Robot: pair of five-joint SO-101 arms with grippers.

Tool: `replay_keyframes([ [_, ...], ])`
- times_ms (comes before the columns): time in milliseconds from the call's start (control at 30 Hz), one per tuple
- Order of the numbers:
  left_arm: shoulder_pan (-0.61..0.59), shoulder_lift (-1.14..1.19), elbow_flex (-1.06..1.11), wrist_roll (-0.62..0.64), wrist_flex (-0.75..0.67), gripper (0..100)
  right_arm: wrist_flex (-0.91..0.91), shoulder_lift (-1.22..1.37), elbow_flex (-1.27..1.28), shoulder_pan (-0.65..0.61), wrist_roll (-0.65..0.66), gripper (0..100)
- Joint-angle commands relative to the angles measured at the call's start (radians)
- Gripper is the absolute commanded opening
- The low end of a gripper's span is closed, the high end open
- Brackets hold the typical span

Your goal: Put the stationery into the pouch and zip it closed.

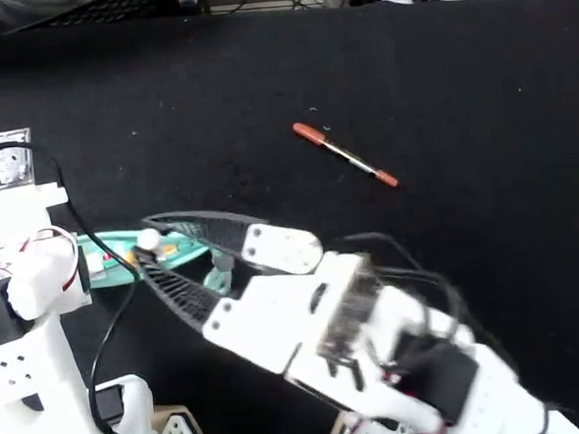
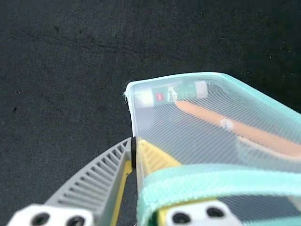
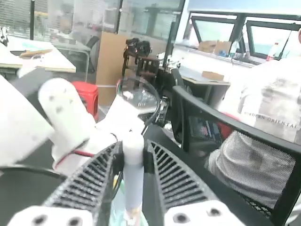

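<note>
Teal-trimmed mesh pouch [image 2: 188, 150] is sitting at the left side of the black table [image 1: 438, 80], beside the left arm [image 1: 38, 277]. The left gripper [image 2: 135, 151] is clenching one end wall of the pouch between its grey and yellow fingers. An orange marker [image 2: 244, 134] and a green-and-white tube [image 2: 174, 92] are lying inside, near each other. The right gripper [image 1: 146, 242] is grasping a white stick [image 3: 133, 183] between black ribbed fingers, over the pouch. A red-tipped pen [image 1: 345, 155] is lying loose on the table, well apart from the pouch.
</note>
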Motion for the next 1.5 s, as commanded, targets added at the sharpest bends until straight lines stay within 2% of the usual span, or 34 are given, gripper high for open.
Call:
replay_keyframes([
  [0,0.016,0.012,0.001,-0.005,-0.020,3,-0.195,0.007,0.110,-0.012,-0.009,1.2],
  [100,0.016,0.012,0.001,-0.005,-0.020,3,-0.267,0.008,0.228,-0.011,-0.003,1.2],
  [233,0.016,0.012,0.001,-0.005,-0.020,3,-0.272,0.005,0.363,-0.011,-0.003,1.5],
  [367,0.016,0.014,0.001,-0.005,-0.021,3,-0.235,0.008,0.360,-0.009,-0.003,2.3],
  [433,0.016,0.014,0.001,-0.005,-0.021,3,-0.123,0.010,0.280,-0.014,-0.009,8.0],
  [567,0.016,0.014,0.001,-0.005,-0.021,3,0.181,0.010,0.065,-0.011,-0.011,25.9],
  [700,0.016,0.014,0.001,-0.005,-0.021,3,0.388,0.002,-0.153,0.034,-0.011,24.5],
  [767,0.016,0.014,0.001,-0.005,-0.021,3,0.439,0.001,-0.246,0.106,-0.011,21.7],
  [833,0.016,0.014,0.001,-0.005,-0.021,3,0.477,0.002,-0.306,0.233,-0.005,19.0],
  [967,0.016,0.014,0.001,-0.005,-0.021,3,0.563,0.035,-0.271,0.632,-0.002,12.9],
  [1100,0.016,0.014,0.001,-0.005,-0.021,3,0.396,0.205,-0.051,0.941,0.011,11.3],
  [1200,0.016,0.014,0.001,-0.006,-0.021,3,0.219,0.404,0.067,1.008,0.124,12.9],
  [1267,0.016,0.014,0.001,-0.006,-0.021,3,0.163,0.539,0.076,1.019,0.190,18.3],
  [1367,0.016,0.014,0.001,-0.006,-0.021,3,0.127,0.730,0.039,1.020,0.275,27.6],
  [1467,0.016,0.014,0.001,-0.006,-0.021,3,0.129,0.901,-0.030,1.022,0.330,29.9],
])
